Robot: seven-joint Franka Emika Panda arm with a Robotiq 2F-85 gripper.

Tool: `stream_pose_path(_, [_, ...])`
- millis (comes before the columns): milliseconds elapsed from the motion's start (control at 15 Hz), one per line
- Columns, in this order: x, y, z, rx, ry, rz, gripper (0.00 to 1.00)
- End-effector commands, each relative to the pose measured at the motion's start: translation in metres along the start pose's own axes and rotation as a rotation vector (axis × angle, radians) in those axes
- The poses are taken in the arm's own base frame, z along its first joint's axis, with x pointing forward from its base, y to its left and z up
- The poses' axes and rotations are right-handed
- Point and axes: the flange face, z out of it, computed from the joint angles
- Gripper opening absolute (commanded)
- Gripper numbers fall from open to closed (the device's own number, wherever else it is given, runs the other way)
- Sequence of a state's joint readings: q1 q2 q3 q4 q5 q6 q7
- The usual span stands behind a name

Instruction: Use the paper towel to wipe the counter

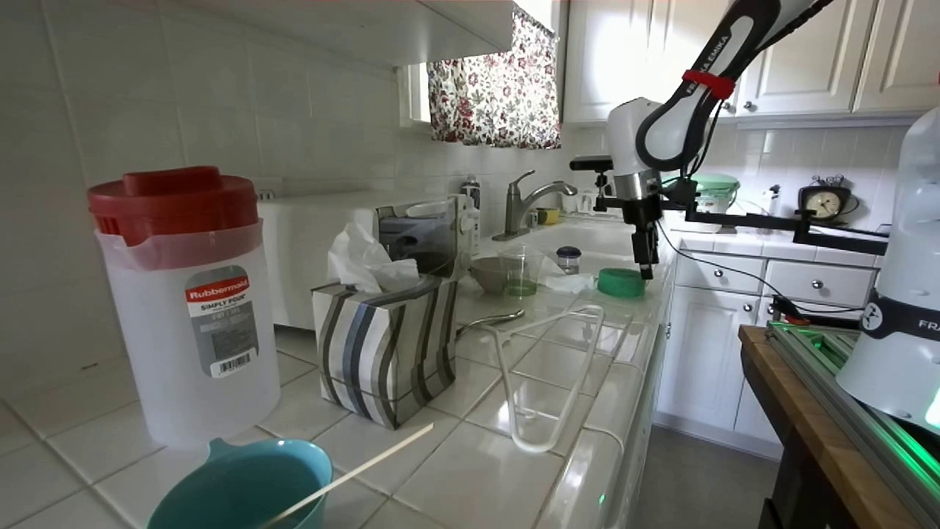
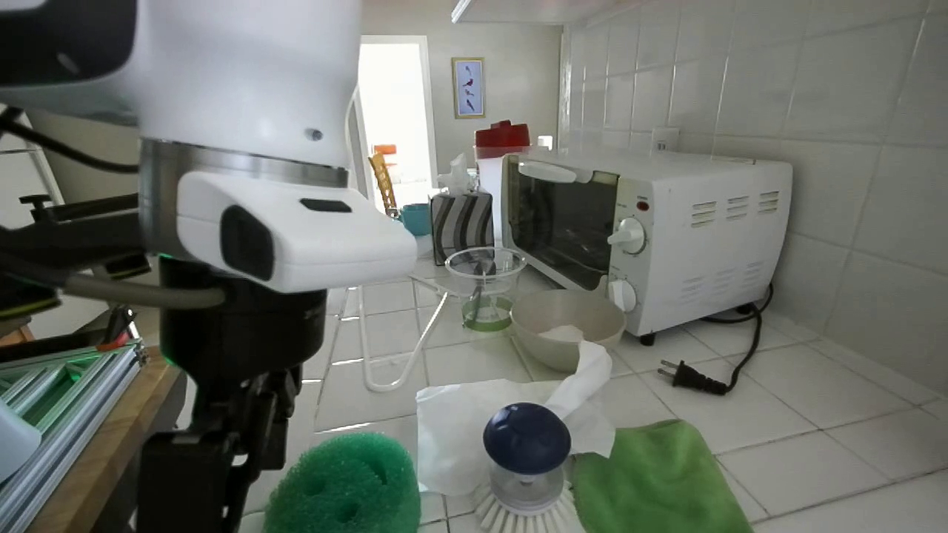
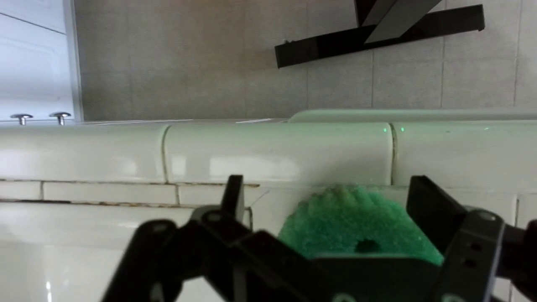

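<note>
The paper towel (image 2: 463, 422) lies crumpled on the counter (image 2: 807, 448) of white tiles, partly behind the dish brush in an exterior view. The towel (image 1: 571, 283) also shows in an exterior view, near the sink. It is out of the wrist view. My gripper (image 3: 328, 180) is open and empty above the counter's rounded front edge (image 3: 268, 155), with a green scrubbing sponge (image 3: 352, 222) below and between its fingers. In both exterior views the gripper (image 1: 646, 268) (image 2: 211, 466) points down beside the sponge, to the side of the towel.
A dish brush (image 2: 527, 444) stands beside the towel, with a green cloth (image 2: 655, 477) next to it. A bowl (image 2: 568, 326), a clear cup (image 2: 485, 277), a toaster oven (image 2: 711, 222), a white frame (image 1: 514, 411), a tissue box (image 1: 389, 353) and a pitcher (image 1: 169, 330) stand along the counter.
</note>
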State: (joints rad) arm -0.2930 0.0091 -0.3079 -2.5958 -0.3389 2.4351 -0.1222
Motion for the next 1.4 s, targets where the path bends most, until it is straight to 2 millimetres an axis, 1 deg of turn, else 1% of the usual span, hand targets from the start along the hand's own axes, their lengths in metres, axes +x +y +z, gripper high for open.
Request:
stream_pose_path(0, [0.004,0.003,0.004,-0.035,0.044,0.038,1.00])
stream_pose_path(267, [0.008,0.005,0.004,-0.026,0.105,0.063,1.00])
stream_pose_path(467, [0.008,0.004,0.001,-0.014,0.121,0.062,1.00])
stream_pose_path(600, [0.006,0.002,-0.003,-0.009,0.133,0.053,1.00])
stream_pose_path(733, [0.004,-0.003,-0.013,-0.010,0.158,0.038,1.00])
stream_pose_path(1000, [0.009,-0.006,-0.028,-0.030,0.208,0.022,1.00])
stream_pose_path(1333, [0.018,-0.005,-0.026,-0.028,0.275,0.015,1.00])
